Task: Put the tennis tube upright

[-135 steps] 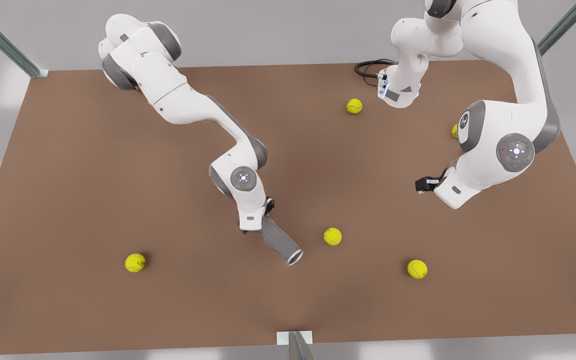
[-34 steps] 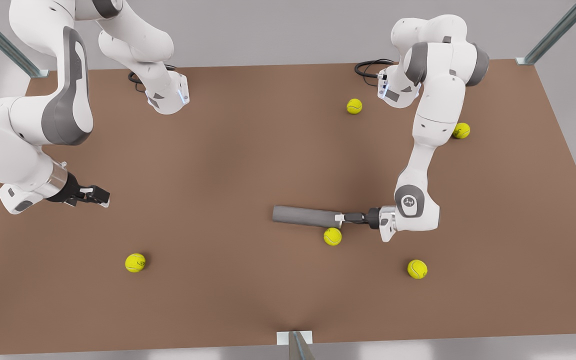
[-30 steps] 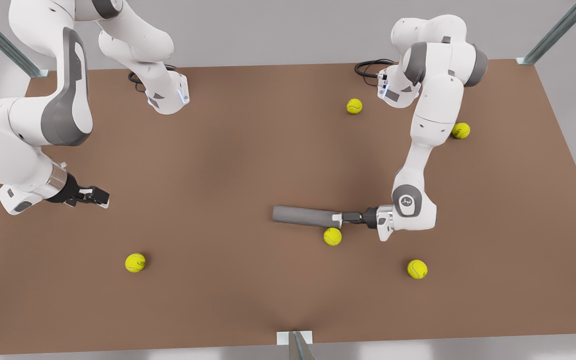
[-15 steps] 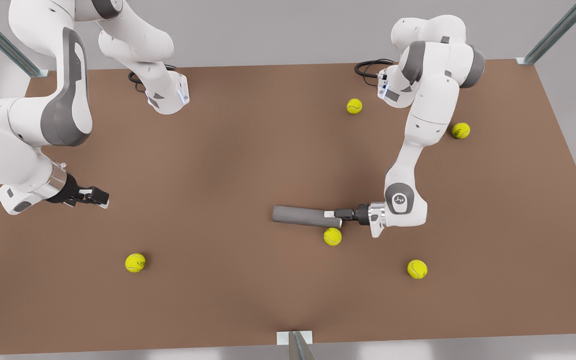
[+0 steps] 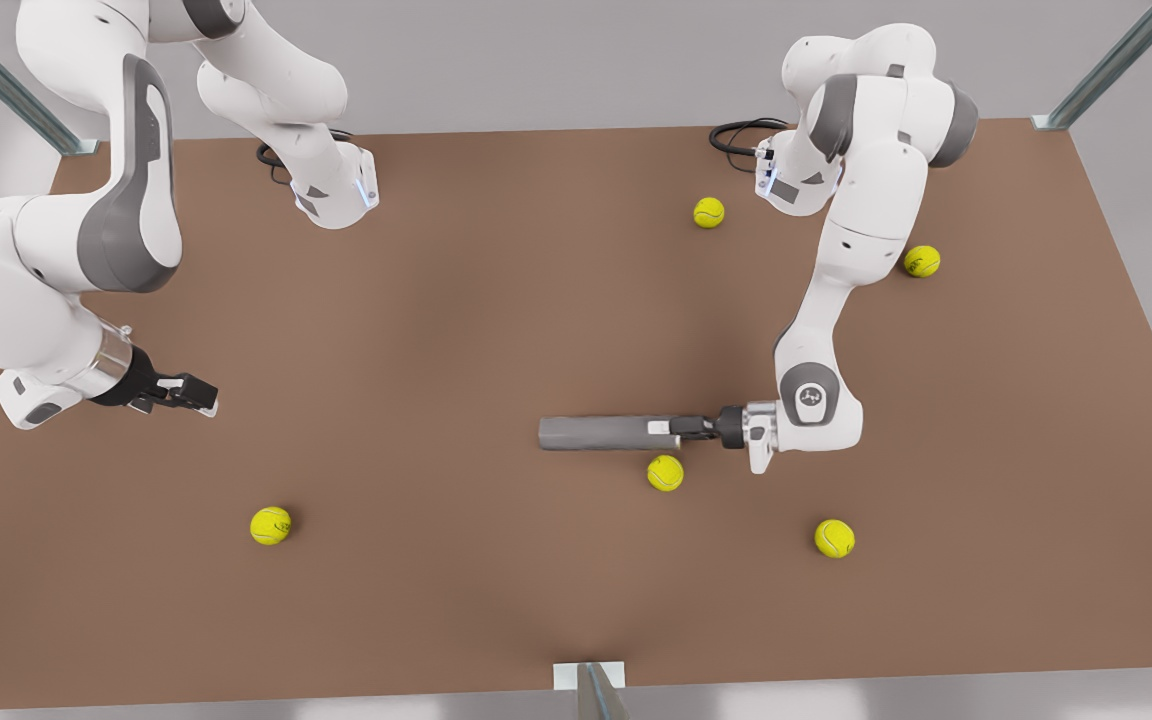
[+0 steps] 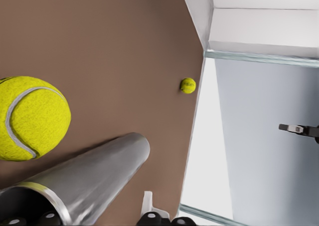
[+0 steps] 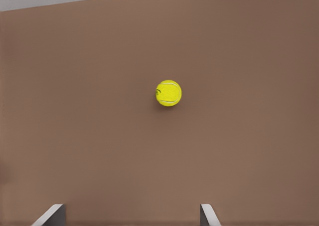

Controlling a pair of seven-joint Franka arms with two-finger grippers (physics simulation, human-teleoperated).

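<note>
Left claw (image 5: 664, 428) is positioned at the tennis tube (image 5: 601, 433), on the end toward the front view's right, with its fingers still open around the silvery rim wall. The tube lies horizontal near the tabletop (image 5: 496, 300) centre, pointing toward the front view's left. In the left wrist view the tennis tube (image 6: 87, 178) runs away from the claw, with one tennis ball (image 6: 31, 117) just beside it; that tennis ball (image 5: 665, 472) sits just below the tube in the front view. Right claw (image 5: 198, 394) waits well apart at the front view's left edge of the tabletop, fingers spread and empty, above another tennis ball (image 7: 168, 93). Further tennis balls (image 5: 834, 538) lie scattered across the tabletop.
</note>
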